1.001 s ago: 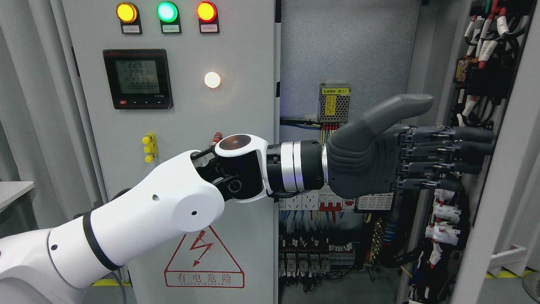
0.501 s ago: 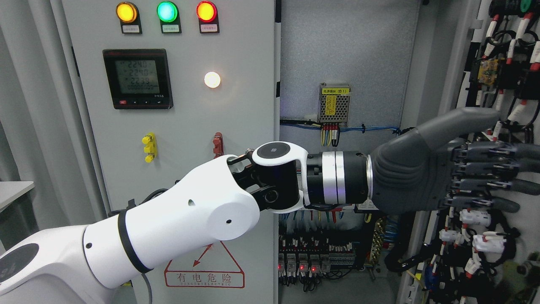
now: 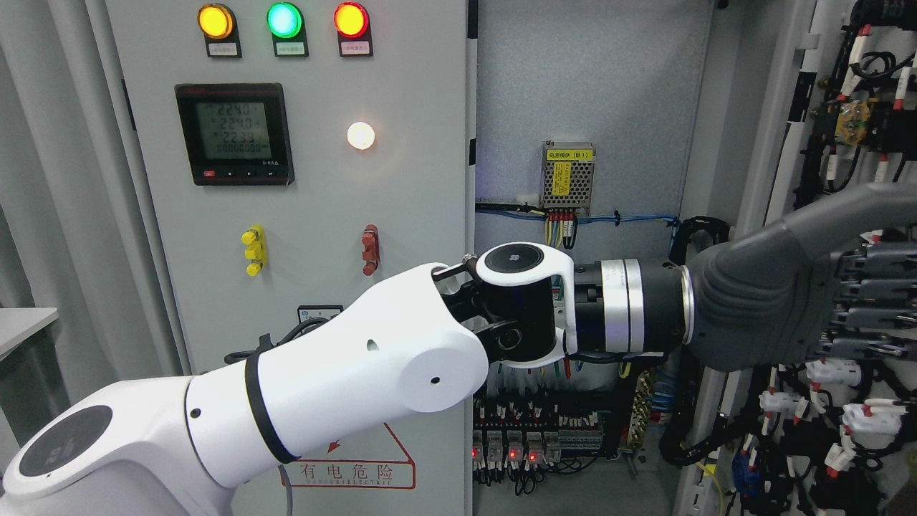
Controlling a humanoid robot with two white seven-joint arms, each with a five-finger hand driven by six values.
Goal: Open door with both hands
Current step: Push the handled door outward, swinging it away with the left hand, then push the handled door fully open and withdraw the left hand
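Inside the cabinet, left hand (image 3: 788, 301) fingers (image 3: 877, 290), straight and apart, touch open door (image 3: 860, 165).

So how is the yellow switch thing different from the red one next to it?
The yellow switch sits further left on the grey door, while the red switch is nearer the door's right edge. The yellow one looks knobbly, with several small lumps stacked up; the red one is a plainer, smoother block. Both are small, upright and at the same height, below the digital meter.
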